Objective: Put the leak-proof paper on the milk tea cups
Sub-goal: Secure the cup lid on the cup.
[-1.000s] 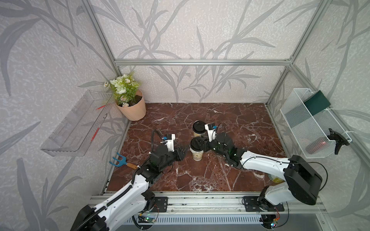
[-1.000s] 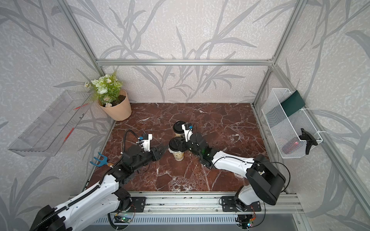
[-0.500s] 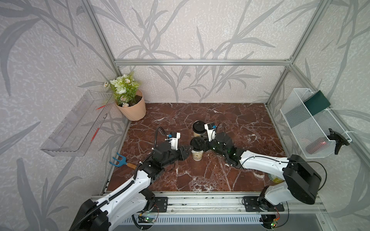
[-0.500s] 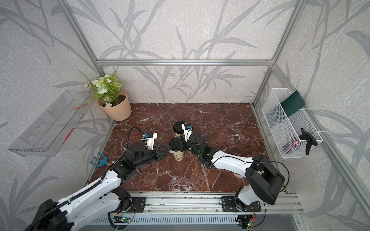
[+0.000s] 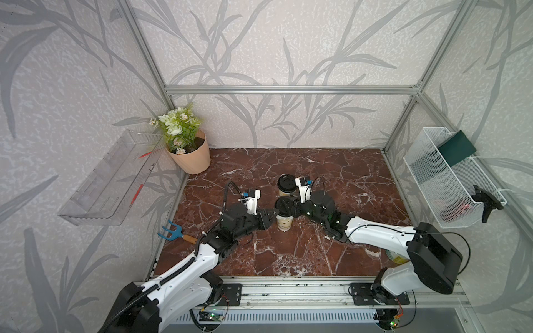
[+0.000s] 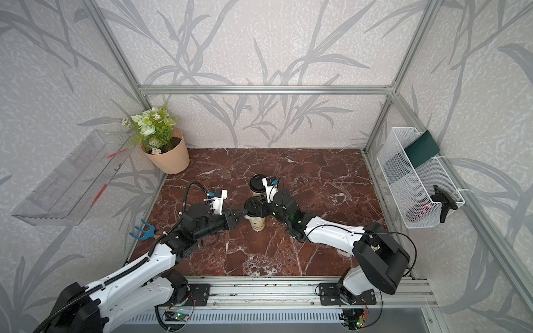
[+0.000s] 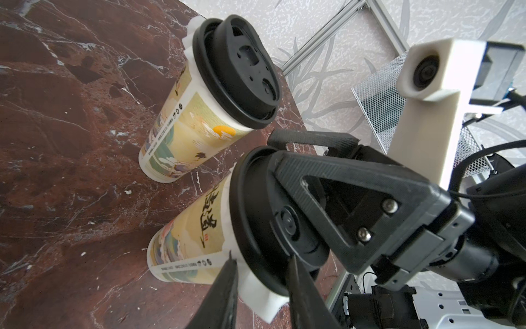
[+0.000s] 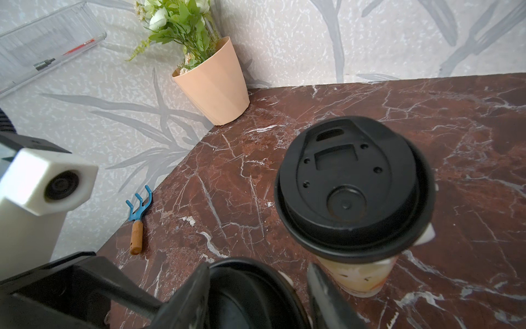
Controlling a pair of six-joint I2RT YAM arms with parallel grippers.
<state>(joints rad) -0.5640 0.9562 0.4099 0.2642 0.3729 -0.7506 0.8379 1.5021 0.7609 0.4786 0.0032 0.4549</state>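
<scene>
Two milk tea cups stand mid-table, both capped with black lids. The near cup (image 5: pixel 284 223) (image 6: pixel 257 223) (image 7: pixel 185 245) shows white leak-proof paper (image 7: pixel 259 296) sticking out under its lid (image 7: pixel 256 213). The far cup (image 5: pixel 286 184) (image 7: pixel 182 134) (image 8: pixel 361 270) has paper (image 7: pixel 191 25) (image 8: pixel 427 235) peeking from under its lid (image 8: pixel 353 182). My right gripper (image 5: pixel 291 206) (image 8: pixel 257 266) is shut on the near cup's lid from the right. My left gripper (image 5: pixel 269 216) (image 7: pixel 260 257) straddles that lid's rim and paper edge from the left; contact is unclear.
A peach flower pot (image 5: pixel 191 157) stands at the back left corner. A blue hand rake (image 5: pixel 173 232) lies at the table's left edge. A clear shelf (image 5: pixel 112 178) hangs on the left wall and a wire basket (image 5: pixel 450 178) on the right wall.
My left gripper has moved right, up to the near cup, and its jaws now straddle the lid's rim. The right gripper and both cups have stayed put.
</scene>
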